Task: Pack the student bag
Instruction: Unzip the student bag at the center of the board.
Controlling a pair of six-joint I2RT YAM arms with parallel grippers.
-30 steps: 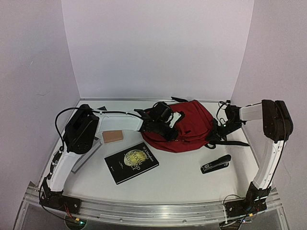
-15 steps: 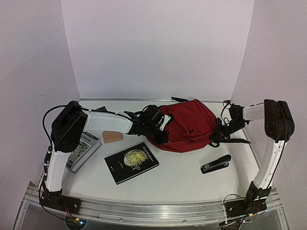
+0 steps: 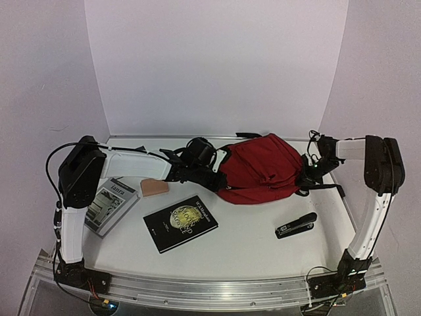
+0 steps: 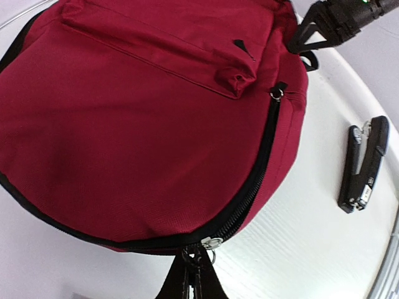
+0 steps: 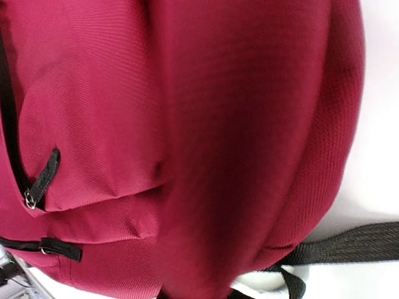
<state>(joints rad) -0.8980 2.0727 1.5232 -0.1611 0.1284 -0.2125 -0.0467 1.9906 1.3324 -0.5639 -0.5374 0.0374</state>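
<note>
Student bag [image 3: 260, 168], a dark red fabric backpack, lies at the back middle of the white table [image 3: 250, 243]. The left gripper [image 4: 194, 265] clenches its black zipper pull [image 4: 209, 243], and the zip runs off rightward. Whether the right gripper [image 3: 310, 176] is gripping or released cannot be told.

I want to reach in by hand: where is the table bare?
Bare: the near middle between the black book and the stapler, and the strip before them. Crowded: left, with magazine and tan pad; rear, the student bag.
</note>
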